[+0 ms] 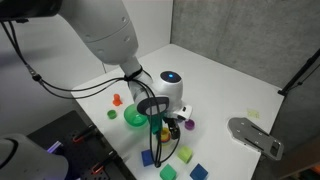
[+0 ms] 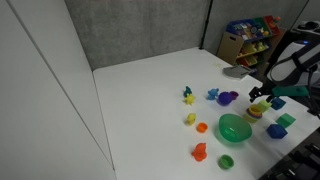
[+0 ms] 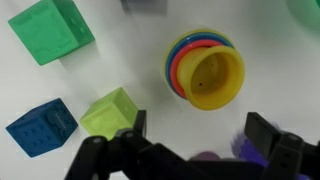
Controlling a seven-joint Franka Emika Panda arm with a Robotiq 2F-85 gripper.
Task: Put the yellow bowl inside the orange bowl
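Note:
In the wrist view the yellow bowl sits nested inside the orange bowl, of which only the orange-red rim shows. Blue and green rims show beneath, so the bowls form a small stack on the white table. My gripper is open and empty, its two dark fingers apart just beside the stack and not touching it. In an exterior view the stack stands right of the big green bowl, with my gripper just above it.
A green cube, a yellow-green cube and a blue cube lie near the stack. A purple bowl, small toy pieces and a grey object lie around the table.

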